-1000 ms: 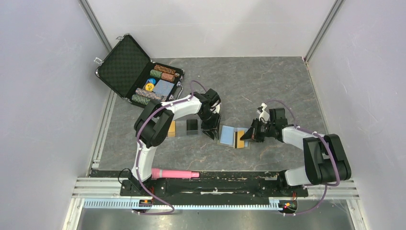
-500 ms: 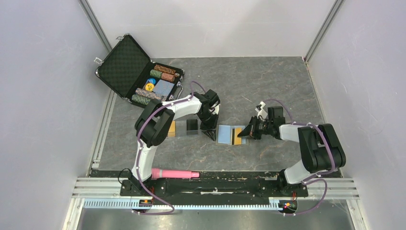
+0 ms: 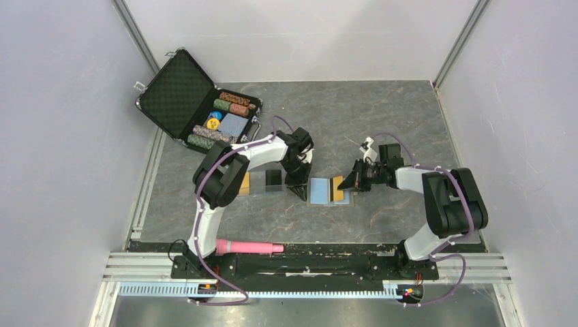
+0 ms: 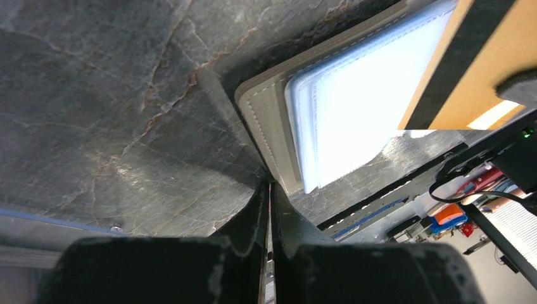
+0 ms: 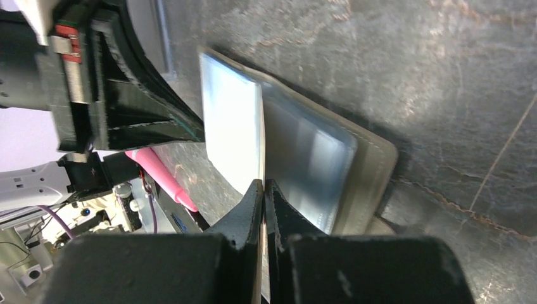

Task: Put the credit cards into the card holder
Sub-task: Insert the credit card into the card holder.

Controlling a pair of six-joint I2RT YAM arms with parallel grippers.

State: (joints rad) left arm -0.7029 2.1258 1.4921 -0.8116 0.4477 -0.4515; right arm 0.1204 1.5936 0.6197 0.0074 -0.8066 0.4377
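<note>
The card holder (image 3: 319, 192) lies open on the table, light blue inside with a taupe rim (image 4: 266, 120). My left gripper (image 3: 298, 190) is shut on its left edge, fingertips (image 4: 282, 212) pressed together at the rim. My right gripper (image 3: 347, 184) is shut on an orange credit card (image 3: 337, 190) and holds it on edge over the holder's right half. In the right wrist view that card (image 5: 263, 139) is a thin line between the pale page and the clear pocket (image 5: 307, 158). A black credit card (image 3: 273, 178) and another orange one (image 3: 243, 182) lie flat to the left.
An open black case of poker chips (image 3: 198, 102) stands at the back left. A pink stick (image 3: 249, 246) lies along the near edge by the arm bases. Grey walls close in both sides.
My right gripper has moved the orange card a little toward the back, over the holder's inside. The left gripper's jaws have closed at the holder's left edge.
</note>
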